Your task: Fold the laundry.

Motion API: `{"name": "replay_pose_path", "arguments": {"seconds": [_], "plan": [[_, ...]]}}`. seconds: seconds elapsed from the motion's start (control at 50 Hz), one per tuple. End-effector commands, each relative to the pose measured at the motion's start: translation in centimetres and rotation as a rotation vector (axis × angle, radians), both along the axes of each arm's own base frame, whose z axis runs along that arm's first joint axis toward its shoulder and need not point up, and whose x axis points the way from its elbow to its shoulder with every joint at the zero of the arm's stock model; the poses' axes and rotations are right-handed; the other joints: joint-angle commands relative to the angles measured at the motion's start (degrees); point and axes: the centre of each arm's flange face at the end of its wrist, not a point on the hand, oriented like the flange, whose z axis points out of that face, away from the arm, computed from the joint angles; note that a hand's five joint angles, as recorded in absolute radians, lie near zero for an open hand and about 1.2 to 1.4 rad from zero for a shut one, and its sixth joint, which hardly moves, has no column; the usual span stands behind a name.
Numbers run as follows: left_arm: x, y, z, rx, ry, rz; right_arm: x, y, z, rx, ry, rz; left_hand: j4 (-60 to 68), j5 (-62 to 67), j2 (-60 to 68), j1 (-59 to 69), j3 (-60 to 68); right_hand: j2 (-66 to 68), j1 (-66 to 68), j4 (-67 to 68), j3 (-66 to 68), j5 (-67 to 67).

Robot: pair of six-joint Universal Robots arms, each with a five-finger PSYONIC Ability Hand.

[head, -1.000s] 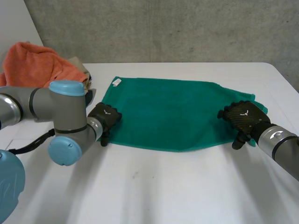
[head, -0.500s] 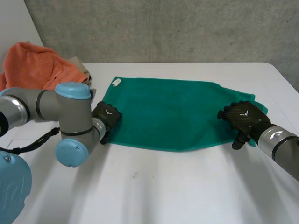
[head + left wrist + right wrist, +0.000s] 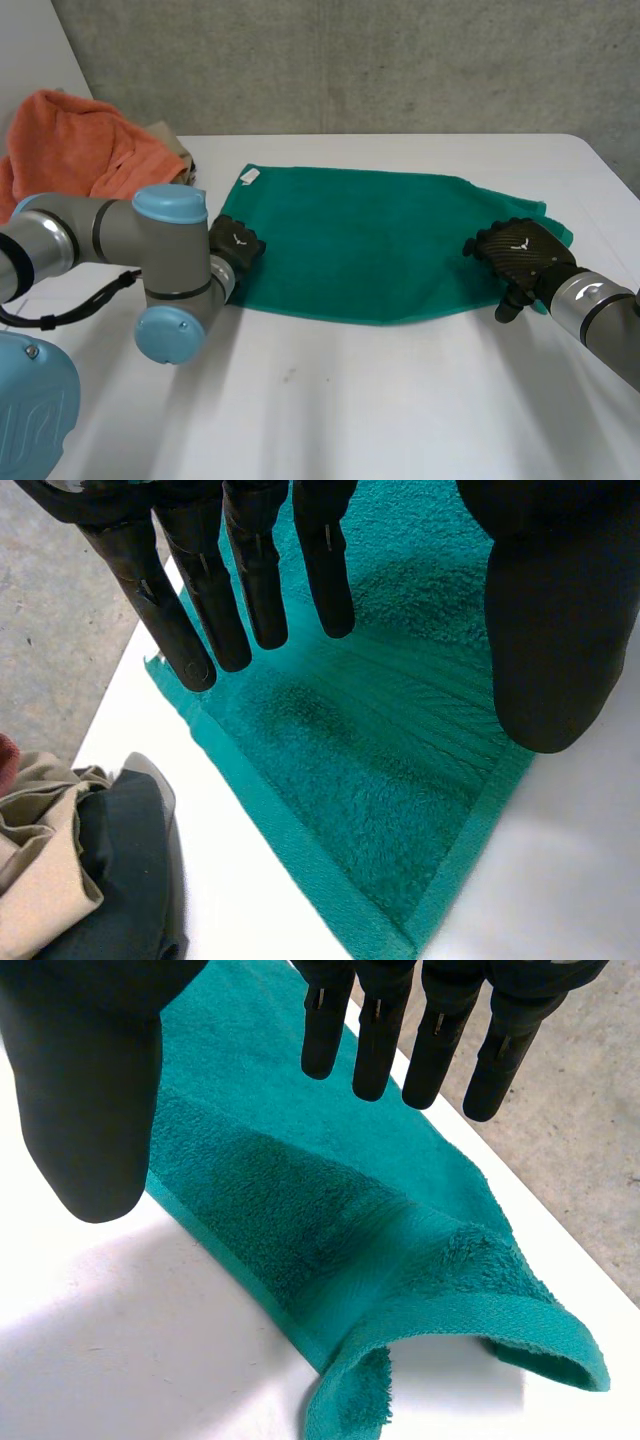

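A green towel (image 3: 380, 235) lies spread flat on the white table (image 3: 350, 400), with a small white tag (image 3: 249, 177) at its far left corner. My left hand (image 3: 236, 246) hovers over the towel's near left corner (image 3: 400, 935), open, with straight fingers (image 3: 255, 570) and the thumb (image 3: 550, 630) spread above the cloth (image 3: 380, 780). At the near right corner, my right hand (image 3: 520, 255) is open too, its fingers (image 3: 380, 1030) straight above the towel (image 3: 300, 1210). That right corner (image 3: 470, 1310) is curled up and folded over on itself.
A pile of orange laundry (image 3: 70, 145) sits at the table's far left, with beige and dark clothes (image 3: 178, 155) beside it. The same beige and dark clothes (image 3: 80, 870) lie close to the towel's left edge. A grey floor shows beyond the table.
My left arm's elbow has swung right toward the towel, and the left hand's fingers have drawn in a little over the near left corner. The right hand has not moved.
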Motion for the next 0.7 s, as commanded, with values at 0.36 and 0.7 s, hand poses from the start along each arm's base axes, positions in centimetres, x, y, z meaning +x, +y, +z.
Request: {"name": "replay_pose_path", "arguments": {"seconds": [0.36,0.7], "plan": [[-0.3,-0.2,-0.4,-0.037,-0.033,-0.004,0.0,0.1,-0.1,0.001,0.004,0.005,13.84,14.16,14.10,14.00,14.21,1.32,1.01,2.08,0.87,3.41],[-0.6,-0.8,-1.1,-0.029,-0.081,-0.010,0.1,0.2,0.2,-0.007,0.002,0.006,41.88,42.20,42.14,42.04,42.25,1.32,1.01,2.08,0.87,3.41]]}}
